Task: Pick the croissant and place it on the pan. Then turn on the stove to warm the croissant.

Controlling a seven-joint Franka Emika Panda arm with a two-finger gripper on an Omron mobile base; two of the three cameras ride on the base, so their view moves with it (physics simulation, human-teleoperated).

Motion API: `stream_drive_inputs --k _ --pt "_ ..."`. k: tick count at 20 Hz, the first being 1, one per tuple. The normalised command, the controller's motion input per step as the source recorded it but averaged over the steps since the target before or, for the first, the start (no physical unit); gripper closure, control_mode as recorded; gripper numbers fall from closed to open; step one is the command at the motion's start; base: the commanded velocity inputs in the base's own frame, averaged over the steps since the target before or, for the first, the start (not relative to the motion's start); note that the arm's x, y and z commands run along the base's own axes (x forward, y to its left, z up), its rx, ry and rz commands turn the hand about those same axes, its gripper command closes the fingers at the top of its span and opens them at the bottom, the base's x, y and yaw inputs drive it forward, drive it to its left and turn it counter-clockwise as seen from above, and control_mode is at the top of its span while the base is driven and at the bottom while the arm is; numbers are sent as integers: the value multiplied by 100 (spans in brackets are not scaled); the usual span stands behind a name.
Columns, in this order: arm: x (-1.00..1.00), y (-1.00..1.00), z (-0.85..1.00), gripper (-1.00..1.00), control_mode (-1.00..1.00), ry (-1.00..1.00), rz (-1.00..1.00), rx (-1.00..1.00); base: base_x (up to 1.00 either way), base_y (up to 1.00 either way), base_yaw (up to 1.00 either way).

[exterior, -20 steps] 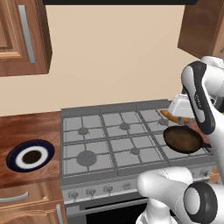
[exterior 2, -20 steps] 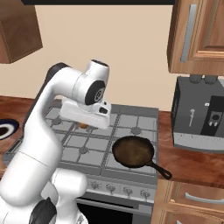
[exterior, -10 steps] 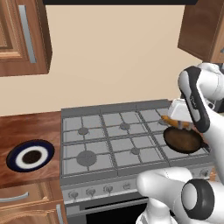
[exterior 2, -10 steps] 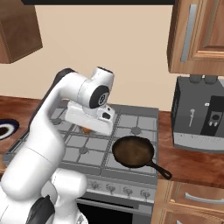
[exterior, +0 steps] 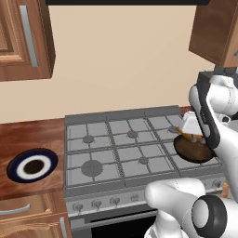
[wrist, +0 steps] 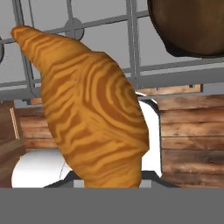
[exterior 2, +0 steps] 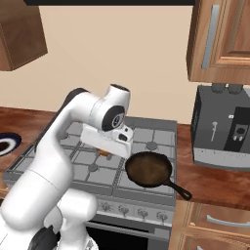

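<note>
Croissant [wrist: 94, 109] is pinched in the gripper [exterior 2: 108, 152], jaws closed narrow on it. In the hand view it sits right up against the camera, base down between the fingers, one horn running up and away over the grate. Striped golden-orange crust, fat in the middle, tapering hard to the tip.

Handling, my read: light, soft, flaky. It will crush or shed if squeezed harder, and the horns would snap first. The thick middle is the right place to hold it, across the short width; the current grip looks nearer one end, though the contact points themselves are hidden behind the pastry. No slip risk worth worrying about, since the crust is rough, not slick.

Position: in the air over the stove [exterior: 121, 144], hanging under the hand, just beside the pan [exterior 2: 149, 169] and not yet over it. From the right base view only a small orange sliver shows below the wrist, left of the pan rim. From the left base view the orange bit peeks out at the pan's far edge, partly behind the forearm.

Pan sits on the right-hand side of the cooktop, handle pointing toward the front right. Pan is bare.

Further out: knobs [exterior 2: 127, 210] along the stove front, untouched by the look of it. Blue-rimmed plate [exterior: 32, 166] on the wooden counter, well left of the stove. Coffee machine [exterior 2: 222, 128] on the counter right of it.
</note>
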Motion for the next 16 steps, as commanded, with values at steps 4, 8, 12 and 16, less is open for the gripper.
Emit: stream_drive_inputs --k 4,8,12,16 --pt "20 -27 -22 100 -100 0 -10 -7 0 0 0" --pt "24 -28 -19 100 -100 0 -8 -8 0 0 0" --pt "18 -34 -16 100 -100 1 -4 -8 0 0 0" --pt "6 -41 -19 100 -100 3 -1 -7 0 0 0"
